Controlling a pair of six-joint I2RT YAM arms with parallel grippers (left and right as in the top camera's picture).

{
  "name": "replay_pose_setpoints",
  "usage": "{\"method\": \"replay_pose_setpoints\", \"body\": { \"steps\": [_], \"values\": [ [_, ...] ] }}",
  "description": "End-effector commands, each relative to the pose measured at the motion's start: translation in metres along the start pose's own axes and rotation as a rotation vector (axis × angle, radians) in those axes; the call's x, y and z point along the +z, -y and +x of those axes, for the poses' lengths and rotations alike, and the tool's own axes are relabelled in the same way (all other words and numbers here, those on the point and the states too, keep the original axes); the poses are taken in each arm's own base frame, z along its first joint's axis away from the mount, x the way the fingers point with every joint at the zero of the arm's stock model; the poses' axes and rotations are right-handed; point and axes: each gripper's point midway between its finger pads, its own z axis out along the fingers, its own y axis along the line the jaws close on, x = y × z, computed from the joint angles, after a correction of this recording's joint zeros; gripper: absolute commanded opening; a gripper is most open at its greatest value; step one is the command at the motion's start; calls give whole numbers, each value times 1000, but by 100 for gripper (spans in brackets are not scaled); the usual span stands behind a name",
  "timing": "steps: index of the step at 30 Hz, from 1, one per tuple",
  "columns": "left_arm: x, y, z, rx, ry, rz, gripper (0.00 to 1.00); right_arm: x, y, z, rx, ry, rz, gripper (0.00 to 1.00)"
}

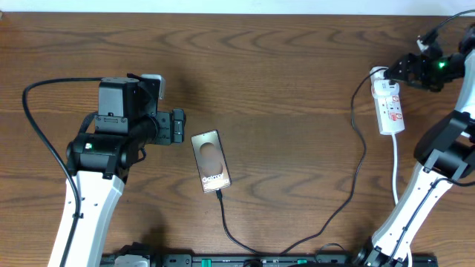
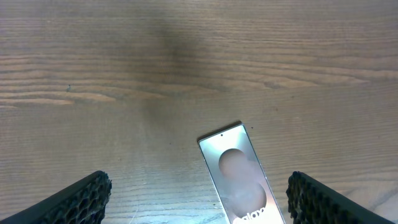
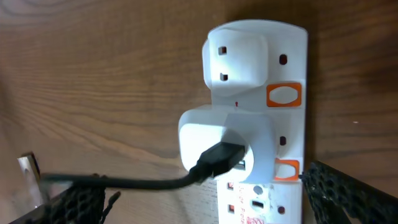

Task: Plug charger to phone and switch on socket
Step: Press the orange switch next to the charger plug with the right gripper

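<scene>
The phone [image 2: 239, 177], cut off below, shows framed by the wide-apart left gripper [image 2: 199, 199]; right gripper [image 3: 211, 199] equally apart.

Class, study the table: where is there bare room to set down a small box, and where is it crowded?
Bare wood lies between the phone and the charger cable, and across the far side of the table. It is crowded around the power strip and beside the left tool.
</scene>
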Motion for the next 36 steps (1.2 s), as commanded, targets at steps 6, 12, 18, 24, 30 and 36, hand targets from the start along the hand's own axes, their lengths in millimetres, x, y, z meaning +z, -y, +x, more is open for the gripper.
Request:
{"method": "replay_pose_setpoints", "body": {
  "steps": [6,12,18,24,30,36],
  "values": [
    [-2,-3,-4,15,9,-15,91,21,7,7,54,-49,-17,99],
    [-2,-3,-4,15,9,-15,91,28,9,14,73,-76,-27,99],
    [-2,-3,-4,15,9,-15,91,37,11,24,96,-112,-41,99],
    [-2,-3,-4,15,9,-16,91,56,11,34,100,-149,-53,99],
    [-2,-3,-4,15,9,-15,91,62,7,35,92,-159,-56,99],
    [-2,-3,-4,15,9,-16,91,61,6,37,111,-170,-59,99]
  ]
}}
